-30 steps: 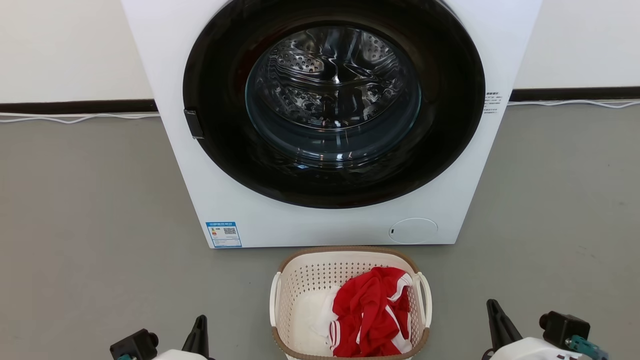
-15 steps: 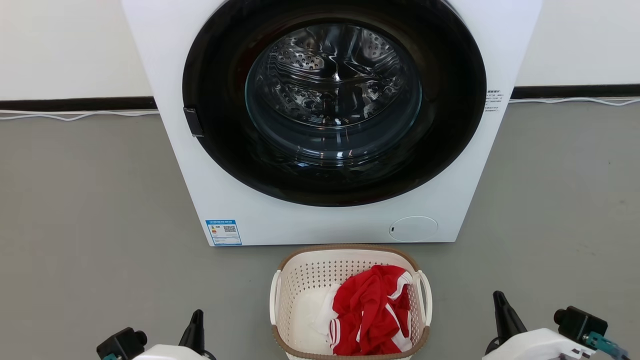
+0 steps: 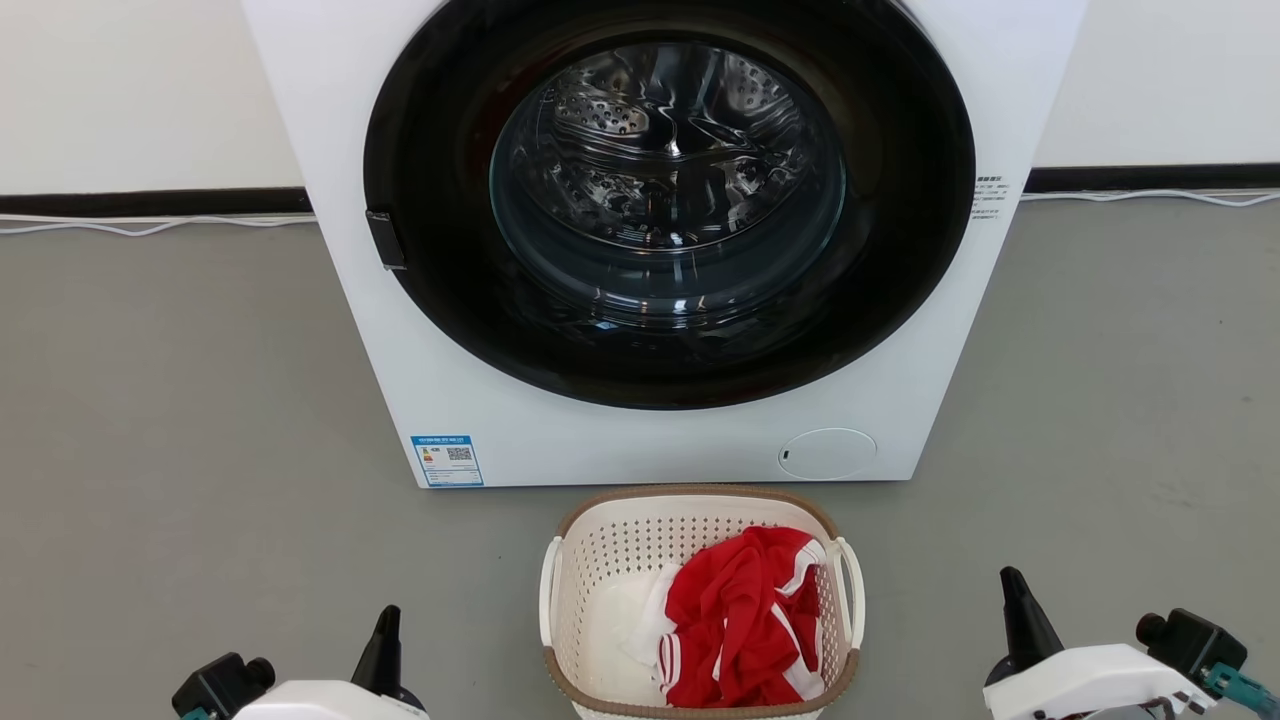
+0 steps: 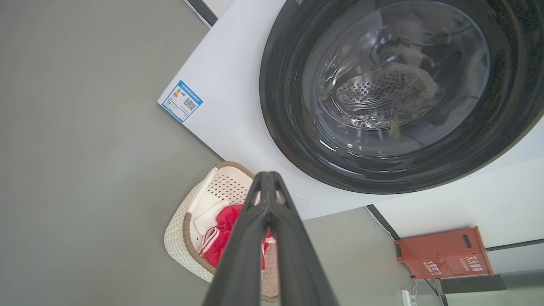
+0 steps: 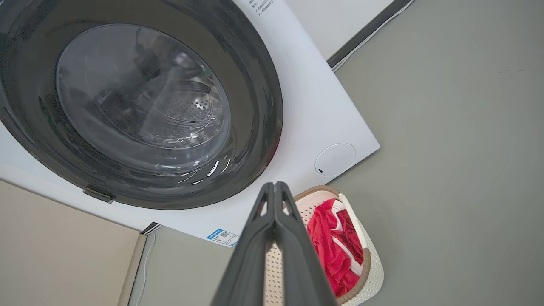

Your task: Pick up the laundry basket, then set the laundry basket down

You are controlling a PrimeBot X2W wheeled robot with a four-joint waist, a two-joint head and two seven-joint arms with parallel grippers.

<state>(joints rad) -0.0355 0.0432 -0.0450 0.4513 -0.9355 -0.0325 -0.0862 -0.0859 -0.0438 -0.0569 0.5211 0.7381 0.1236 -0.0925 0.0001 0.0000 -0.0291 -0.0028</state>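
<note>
Head view, nearest band: the left gripper (image 3: 387, 620) and the right gripper (image 3: 1013, 585) stand low at either side of the basket. Both have their jaws fully closed, finger against finger, and hold nothing. Each wrist view confirms this, with the two dark fingers meeting at the tip and no gap between them. Neither gripper touches the basket, and each is well apart from the nearer handle.

Between them, the laundry basket (image 3: 600, 565) stands upright and level on the grey floor (image 3: 200, 400). Its far rim is just beside the foot of the washing machine (image 3: 600, 450). Inside, a red garment (image 3: 745, 620) lies toward the right side and a white cloth (image 3: 620, 625) toward the left. Both loop handles are free.

Beyond, the round door (image 3: 900, 250) appears shut, and the drum shows through its glass.

Step in hand: not settled. A basket on the floor with closed, empty grippers on both sides fits an approach ahead of the lift. It equally fits a withdrawal after the set-down, so no next move is prescribed. The basket lies as a set-down would leave it. Its load sits off-centre to the right, so it is judged to hang unevenly whenever carried.
</note>
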